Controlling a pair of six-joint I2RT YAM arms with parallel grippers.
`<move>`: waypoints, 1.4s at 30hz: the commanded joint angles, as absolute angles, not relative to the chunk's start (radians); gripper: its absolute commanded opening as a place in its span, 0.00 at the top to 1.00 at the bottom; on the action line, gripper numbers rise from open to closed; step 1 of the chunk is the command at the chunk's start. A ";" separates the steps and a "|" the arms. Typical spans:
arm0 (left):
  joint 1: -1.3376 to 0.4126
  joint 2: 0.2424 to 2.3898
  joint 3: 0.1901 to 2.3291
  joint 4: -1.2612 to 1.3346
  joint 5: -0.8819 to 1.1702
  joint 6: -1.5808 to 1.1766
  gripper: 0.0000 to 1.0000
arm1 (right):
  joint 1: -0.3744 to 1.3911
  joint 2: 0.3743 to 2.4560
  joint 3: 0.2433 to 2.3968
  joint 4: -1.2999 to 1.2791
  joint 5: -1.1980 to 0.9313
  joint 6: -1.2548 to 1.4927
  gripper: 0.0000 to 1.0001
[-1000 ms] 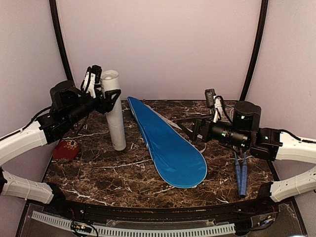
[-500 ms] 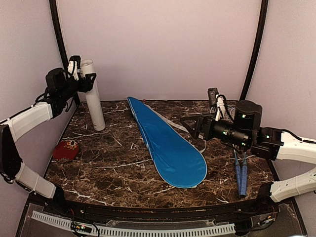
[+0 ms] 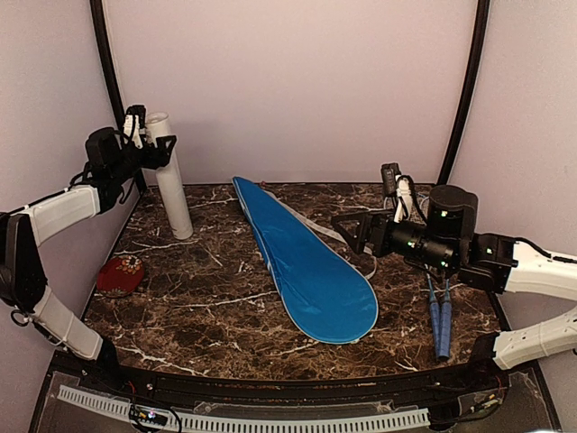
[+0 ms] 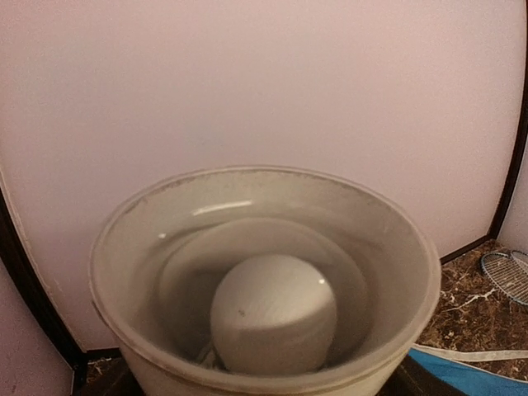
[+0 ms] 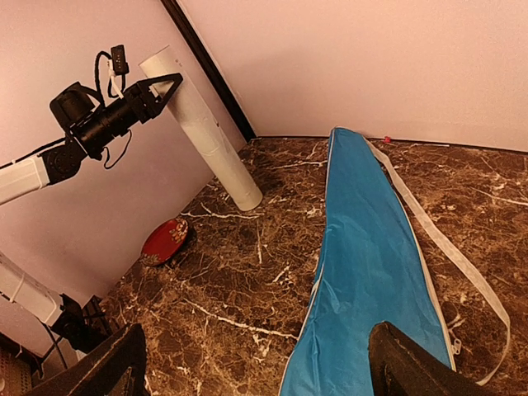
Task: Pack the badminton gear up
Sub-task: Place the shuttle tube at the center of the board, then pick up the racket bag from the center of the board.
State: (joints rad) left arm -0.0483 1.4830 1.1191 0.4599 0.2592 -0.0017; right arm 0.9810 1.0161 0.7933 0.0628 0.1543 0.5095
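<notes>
Top external: two rackets (image 3: 444, 316), one tube (image 3: 173, 194)

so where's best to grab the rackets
By the blue handles, coming straight down from above, jaws across their width: they lie flat and side by side at the table's right front, and the rest is hidden under the right arm.

White-shelled left arm (image 3: 56, 209), right arm (image 3: 541, 271) alike, black joints (loose black cables)

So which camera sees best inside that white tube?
The left wrist view: it looks into the open tube, at a white shuttlecock inside. The top and right wrist views show only its outside, leaning at the far left.
</notes>
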 commanded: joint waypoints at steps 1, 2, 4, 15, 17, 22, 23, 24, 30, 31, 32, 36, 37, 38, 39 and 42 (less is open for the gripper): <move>-0.042 1.455 1.145 0.498 0.271 0.011 0.14 | 0.973 1.007 0.781 0.102 0.156 0.518 0.06; -0.043 1.452 1.143 0.496 0.269 0.012 0.13 | 0.973 1.009 0.781 0.103 0.155 0.518 0.06; -0.041 1.450 1.143 0.490 0.266 0.014 0.11 | 0.971 1.011 0.781 0.106 0.153 0.518 0.06; -0.034 1.387 1.083 0.504 0.229 0.006 0.01 | 0.971 0.996 0.766 0.110 0.150 0.523 0.06; -0.033 1.363 1.057 0.510 0.215 0.006 0.01 | 0.971 0.995 0.763 0.111 0.149 0.525 0.06; -0.030 1.313 1.008 0.500 0.229 0.006 0.01 | 0.969 0.999 0.758 0.121 0.144 0.526 0.06; -0.031 1.300 0.995 0.493 0.226 0.006 0.01 | 0.969 1.000 0.758 0.122 0.143 0.525 0.06; -0.031 1.277 0.980 0.487 0.221 0.003 0.01 | 0.969 1.000 0.758 0.124 0.142 0.525 0.06; -0.030 1.111 0.811 0.495 0.222 -0.032 0.01 | 0.960 0.996 0.754 0.089 0.149 0.528 0.04; -0.030 1.079 0.793 0.475 0.219 -0.040 0.01 | 0.956 0.996 0.754 0.071 0.158 0.534 0.04; -0.030 1.051 0.776 0.457 0.218 -0.051 0.02 | 0.949 0.997 0.753 0.047 0.166 0.547 0.04; -0.031 0.939 0.725 0.327 0.216 -0.132 0.04 | 0.906 1.002 0.727 -0.054 0.186 0.616 0.05; -0.030 0.916 0.719 0.278 0.200 -0.164 0.04 | 0.890 1.002 0.710 -0.077 0.188 0.641 0.05; -0.029 0.896 0.712 0.231 0.186 -0.197 0.04 | 0.877 1.001 0.691 -0.096 0.187 0.669 0.05; -0.031 0.877 0.706 0.183 0.173 -0.220 0.04 | 0.857 1.000 0.666 -0.110 0.183 0.695 0.05; -0.030 0.817 0.676 0.067 0.132 -0.271 0.01 | 0.817 1.002 0.587 -0.128 0.152 0.774 0.06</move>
State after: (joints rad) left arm -0.0364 0.8791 0.7223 0.2687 0.1913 -0.1623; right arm 0.8597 1.0096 0.6693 -0.0559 0.1623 0.6540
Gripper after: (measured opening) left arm 0.973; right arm 0.943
